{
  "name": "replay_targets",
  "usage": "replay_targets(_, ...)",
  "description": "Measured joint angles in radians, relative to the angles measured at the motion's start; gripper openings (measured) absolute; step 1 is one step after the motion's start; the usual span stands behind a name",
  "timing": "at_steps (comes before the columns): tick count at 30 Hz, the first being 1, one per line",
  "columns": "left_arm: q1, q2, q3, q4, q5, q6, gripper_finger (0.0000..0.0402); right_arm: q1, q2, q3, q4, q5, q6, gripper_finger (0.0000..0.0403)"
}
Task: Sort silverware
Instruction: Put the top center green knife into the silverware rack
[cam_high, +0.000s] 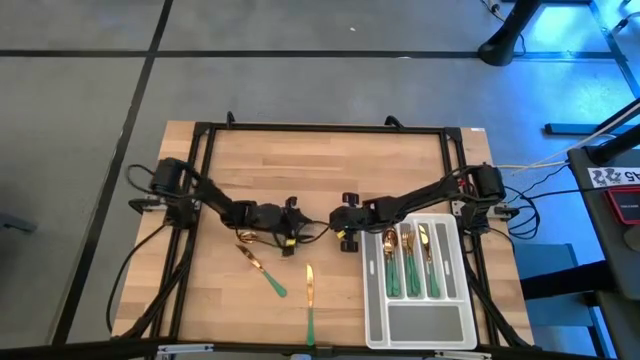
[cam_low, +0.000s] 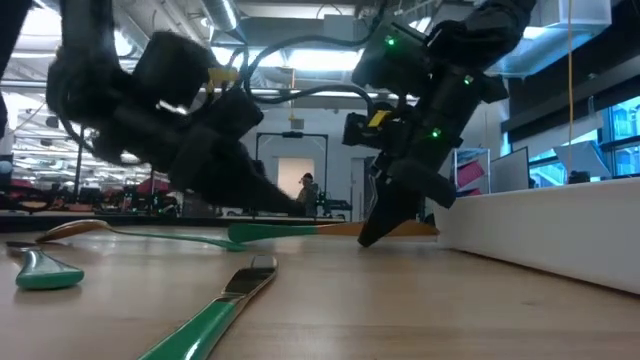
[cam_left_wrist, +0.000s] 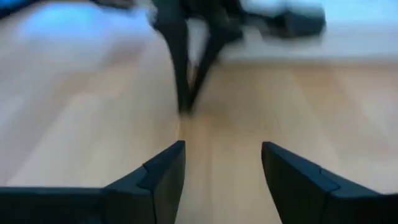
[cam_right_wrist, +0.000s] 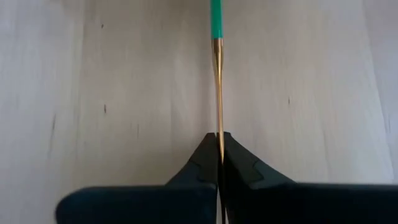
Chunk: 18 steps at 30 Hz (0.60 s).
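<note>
Right wrist view: slim gold-necked, green-handled utensil (cam_right_wrist: 216, 74) pinched edge-on, just above the wooden table (cam_right_wrist: 93, 93).
Right gripper (cam_right_wrist: 219, 146): closed on its gold end, at table centre, just left of the pale grey divided tray (cam_high: 420, 325) (likely bound there).
Left gripper (cam_left_wrist: 222, 163): fingers apart, empty, facing the right.
Loose pieces: gold-and-green knife (cam_high: 310, 300), spoon (cam_high: 262, 270) on the table.

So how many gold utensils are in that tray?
At least 5 green-handled gold utensils, in the narrow slots of the pale grey divided tray; others may lie stacked beneath.
</note>
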Motion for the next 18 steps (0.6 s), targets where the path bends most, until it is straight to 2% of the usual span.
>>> replay_targets(4, -0.037, -0.103, 0.088, -0.426, -0.097, 0.031, 0.0191, 0.0, 0.0, 0.049, -0.075, -0.007, 0.0, 0.0001)
replay_targets(7, -0.05, -0.121, 0.153, -0.606, -0.148, 0.032, 0.0177, 0.0, 0.0, 0.09, -0.093, -0.005, -0.022, 0.0001)
replay_targets(12, -0.048, -0.12, 0.202, -0.719, -0.155, 0.045, 0.014, 0.0, 0.0, 0.128, -0.132, -0.005, -0.032, 0.0001)
replay_targets(18, -0.051, -0.12, 0.206, -0.738, -0.184, 0.041, 0.0062, 0.0, 0.0, 0.139, -0.155, -0.008, -0.034, 0.0001)
